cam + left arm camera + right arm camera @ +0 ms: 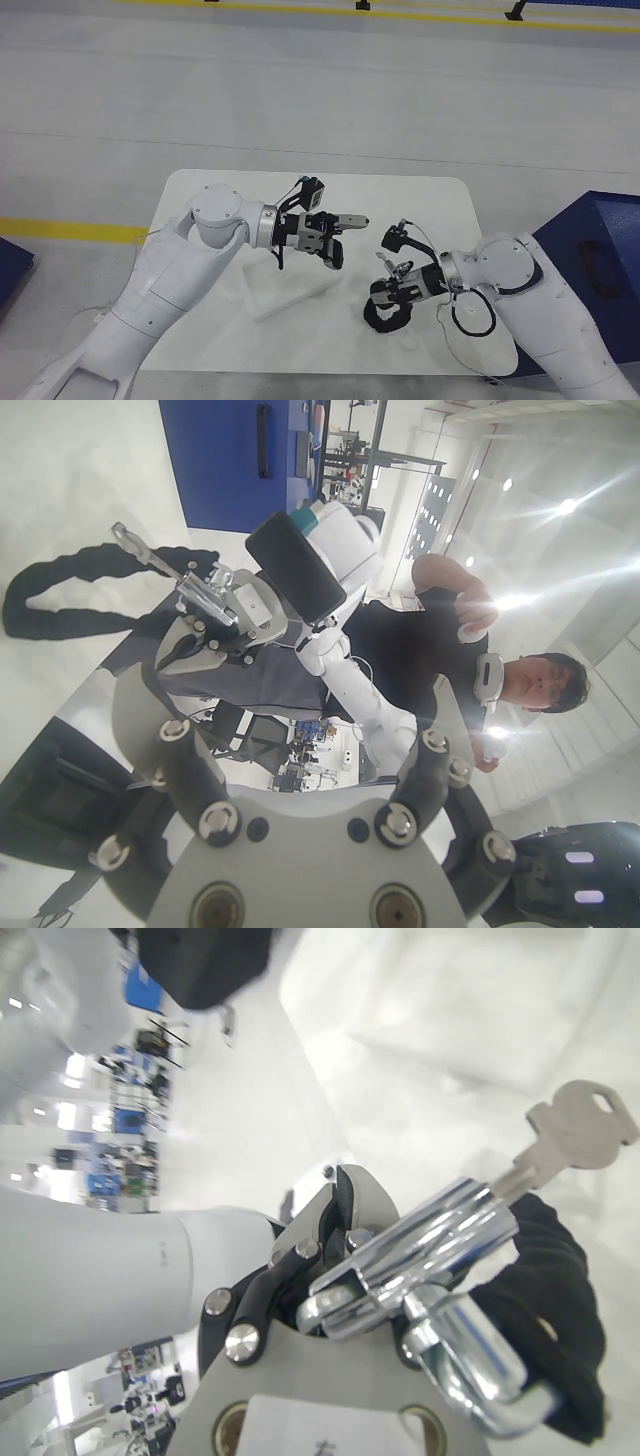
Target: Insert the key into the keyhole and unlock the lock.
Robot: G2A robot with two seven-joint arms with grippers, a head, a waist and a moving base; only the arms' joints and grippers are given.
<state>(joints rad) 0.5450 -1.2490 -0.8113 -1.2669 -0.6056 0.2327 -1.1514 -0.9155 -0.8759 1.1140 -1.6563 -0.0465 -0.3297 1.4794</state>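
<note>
My right gripper (pixel 393 286) holds a chrome lock body (pixel 425 1248) above the table's right half. A silver key (pixel 575 1128) sits in the keyhole, its head sticking out. The lock's black cable loop (pixel 385 315) hangs under the gripper and is in the air above the table. Both right fingertips show, closed together beside the lock body. My left gripper (pixel 343 238) hovers open a short way left of the lock with nothing between its fingers (pixel 445 710). The left wrist view shows the key (pixel 137 547), lock (pixel 205 595) and cable (pixel 75 565) beyond them.
The white table (pixel 200 200) has rounded corners and bare surface around both arms. A dark blue cabinet (pixel 600 250) stands just off the table's right edge. A yellow floor line (pixel 60 230) runs to the left.
</note>
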